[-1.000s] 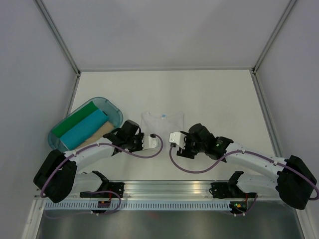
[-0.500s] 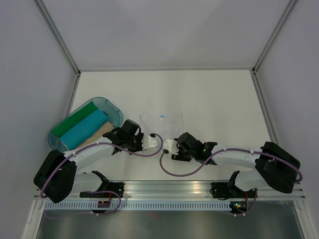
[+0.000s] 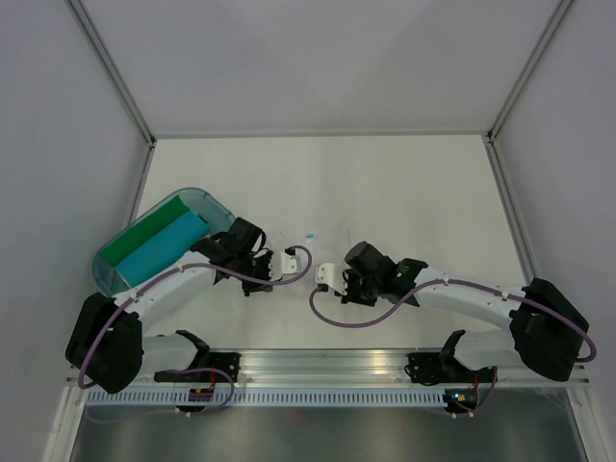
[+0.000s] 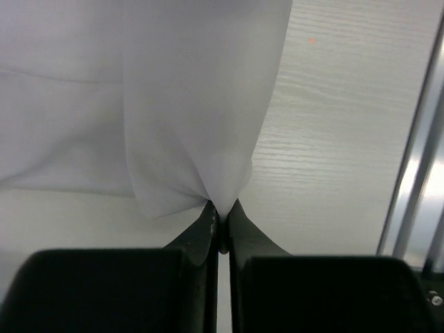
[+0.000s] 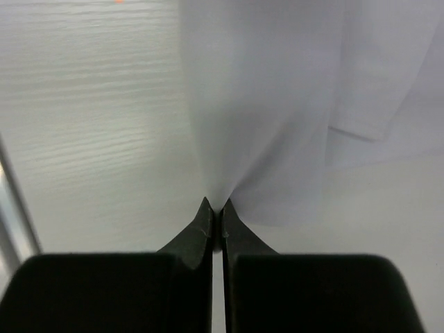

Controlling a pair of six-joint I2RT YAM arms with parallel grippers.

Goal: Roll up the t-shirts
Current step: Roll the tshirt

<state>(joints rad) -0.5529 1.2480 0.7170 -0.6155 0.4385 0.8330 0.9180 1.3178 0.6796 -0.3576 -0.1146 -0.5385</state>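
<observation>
So the white t-shirt point(image 4: 201, 125) is found around the middle of the worktop point(image 3: 404, 183), a bit toward its near edge. It's barely made out from the top view apart from its blue neck label point(image 3: 310, 235). Over at the left edge sits the teal tub point(image 3: 210, 199), with a green roll point(image 3: 142, 237) and a turquoise roll point(image 3: 171, 250) laid in it. The near side of the shirt is pinched at two spots: the left end effector point(image 4: 220, 225) is clamped tight on a bunched bit of cloth, and the right end effector point(image 5: 216, 216) is clamped on a similar bunch. Thing is, only a sliver of fabric is caught at the very tips in both wrist views, so a slip-out can be expected if the cloth is pulled fast or tugged sideways. Whether both layers are caught can't be told. If the arms aren't moved evenly, a skewed fold and a lopsided roll would probably be produced. The tub could also be nudged by the left arm, since it's just beside it.
</observation>
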